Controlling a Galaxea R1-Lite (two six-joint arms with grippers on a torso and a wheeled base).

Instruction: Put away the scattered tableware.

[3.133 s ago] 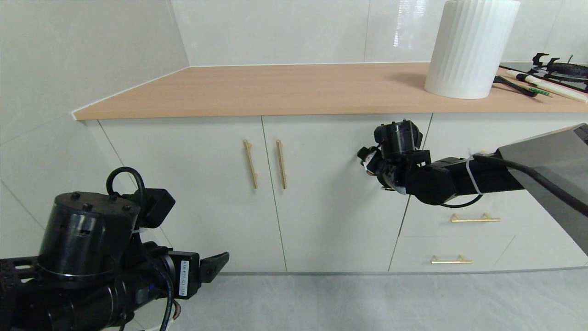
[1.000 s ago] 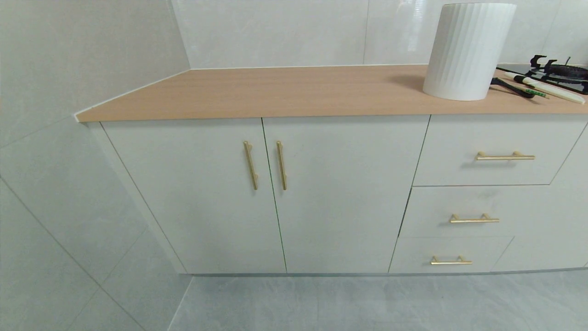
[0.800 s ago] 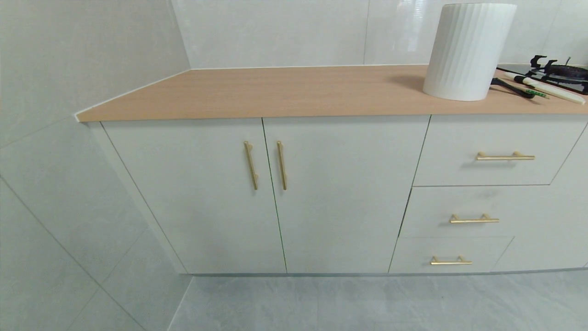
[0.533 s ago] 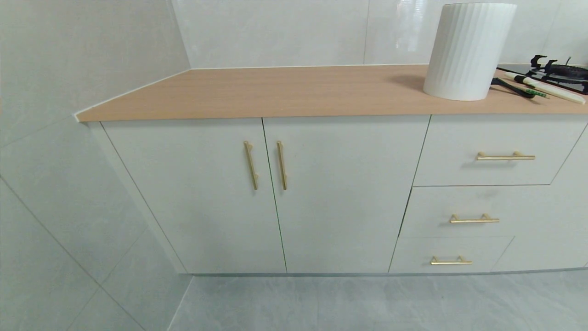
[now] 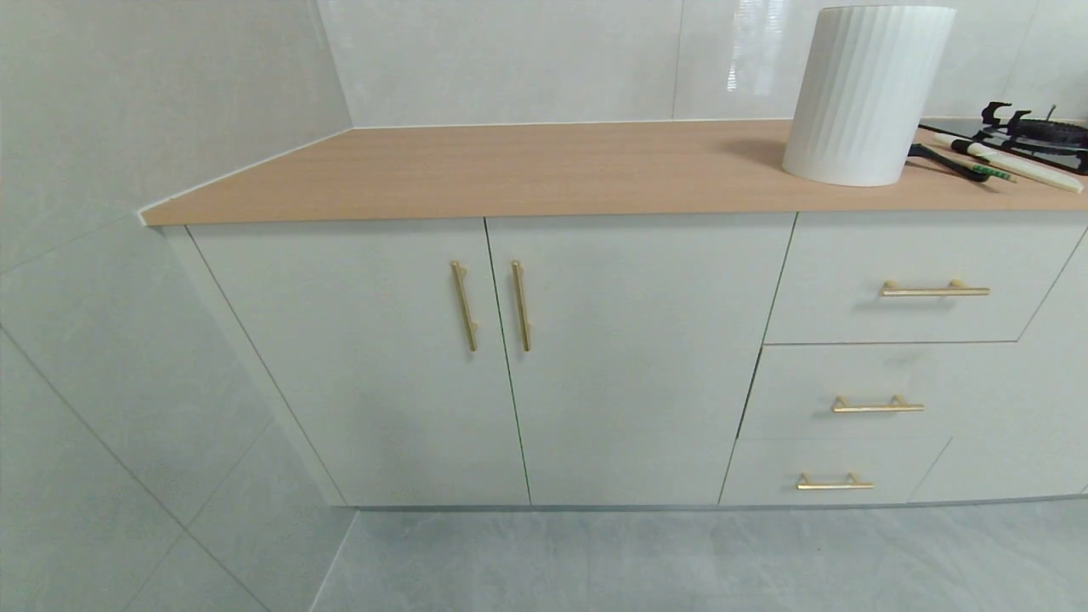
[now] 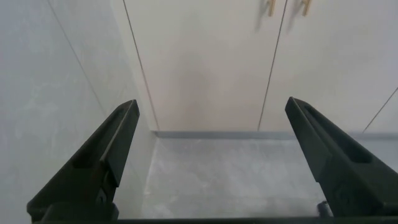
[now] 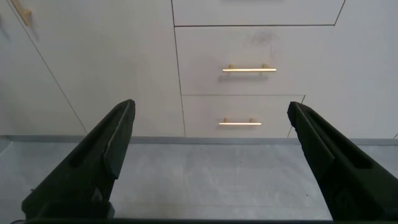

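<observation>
Left gripper [image 6: 211,107] and right gripper [image 7: 211,107], both spread wide and empty, low before the cabinet [image 5: 629,357]; utensils [image 5: 994,161] lie on the countertop [image 5: 510,170] beside the white ribbed container [image 5: 867,93].

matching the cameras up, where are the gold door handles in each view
head view: gold door handles either side of the door seam
left wrist view: their lower ends, by the same seam
right wrist view: one handle end, apart from the drawers
shared: grey plinth along the base, in all three
</observation>
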